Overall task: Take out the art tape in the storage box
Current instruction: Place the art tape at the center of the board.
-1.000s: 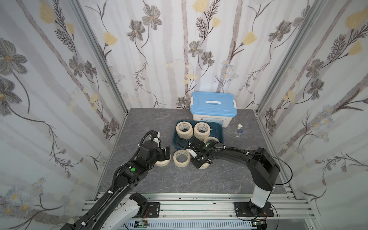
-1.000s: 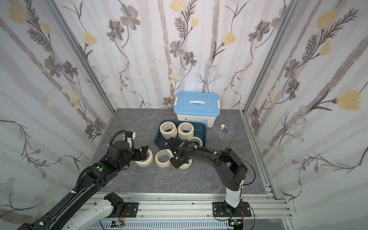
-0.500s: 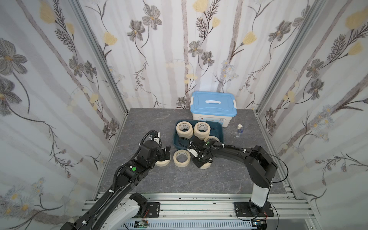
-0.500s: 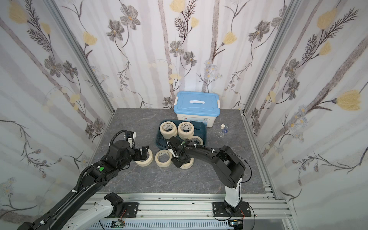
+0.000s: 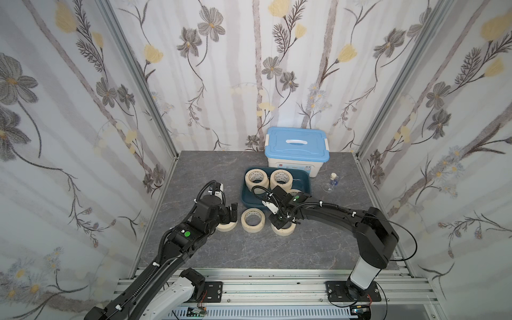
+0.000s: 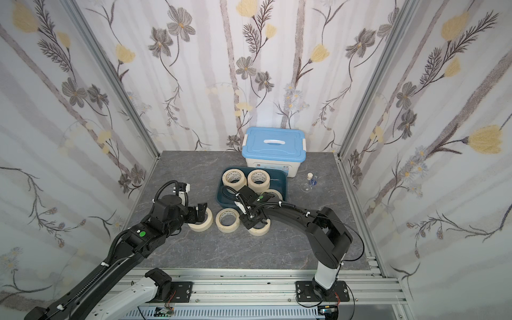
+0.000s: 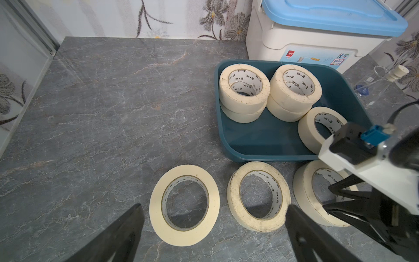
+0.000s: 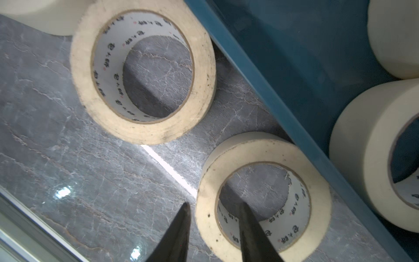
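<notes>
Neighbouring the storage box [image 5: 301,181] stand a teal tray and glass flask [image 5: 331,184].

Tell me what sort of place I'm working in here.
Probably a staged robot test booth, not a home: wallpapered panels on aluminium posts, left arm and right arm bolted to a rail, stone-look table.

Tape rolls [image 7: 240,99]: eight
Rolls in tray [image 7: 260,138]: five
Rolls on table [image 7: 113,113]: three
Tray: one
Lidded bin [image 7: 328,20]: one
Glass flask [image 5: 333,181]: one
</notes>
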Motion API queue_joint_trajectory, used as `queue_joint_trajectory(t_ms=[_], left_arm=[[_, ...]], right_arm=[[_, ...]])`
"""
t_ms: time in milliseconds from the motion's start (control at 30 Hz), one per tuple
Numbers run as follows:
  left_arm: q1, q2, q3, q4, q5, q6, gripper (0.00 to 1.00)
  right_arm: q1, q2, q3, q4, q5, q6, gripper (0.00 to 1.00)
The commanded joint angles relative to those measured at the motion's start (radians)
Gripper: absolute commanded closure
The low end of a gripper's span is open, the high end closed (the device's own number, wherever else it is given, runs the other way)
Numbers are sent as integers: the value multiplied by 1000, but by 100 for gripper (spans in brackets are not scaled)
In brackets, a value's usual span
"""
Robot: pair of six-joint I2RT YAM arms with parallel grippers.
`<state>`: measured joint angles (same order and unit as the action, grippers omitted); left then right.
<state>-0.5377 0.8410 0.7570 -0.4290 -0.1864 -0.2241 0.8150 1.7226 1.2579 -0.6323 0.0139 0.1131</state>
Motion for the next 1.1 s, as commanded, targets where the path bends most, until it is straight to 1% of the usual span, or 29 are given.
queue_joint_trajectory(t_ms=[0, 133, 233, 400, 567, 633, 833, 1067], left_arm=[[2, 12, 9, 39, 5, 3, 0], [1, 38, 14, 60, 27, -5, 0], [1, 51, 18, 68, 17, -22, 0], [2, 33, -6, 96, 22, -40, 0], [1, 22, -13, 83, 30, -47, 0], [1, 19, -15, 77, 35, -52, 0], [1, 6, -28, 73, 41, -61, 0], [1, -8, -43, 69, 34, -66, 0]], right_arm=[[-15, -55, 7, -20, -37, 21, 61], [-49, -98, 36, -35, -34, 23, 58], [-76, -97, 62, -38, 12, 23, 55], [-127, -48, 107, -40, 38, 36, 50], [-162, 29, 155, -40, 95, 45, 43], [-180, 62, 176, -38, 108, 49, 42], [-211, 161, 234, -33, 112, 64, 42], [-226, 252, 282, -31, 122, 86, 45]])
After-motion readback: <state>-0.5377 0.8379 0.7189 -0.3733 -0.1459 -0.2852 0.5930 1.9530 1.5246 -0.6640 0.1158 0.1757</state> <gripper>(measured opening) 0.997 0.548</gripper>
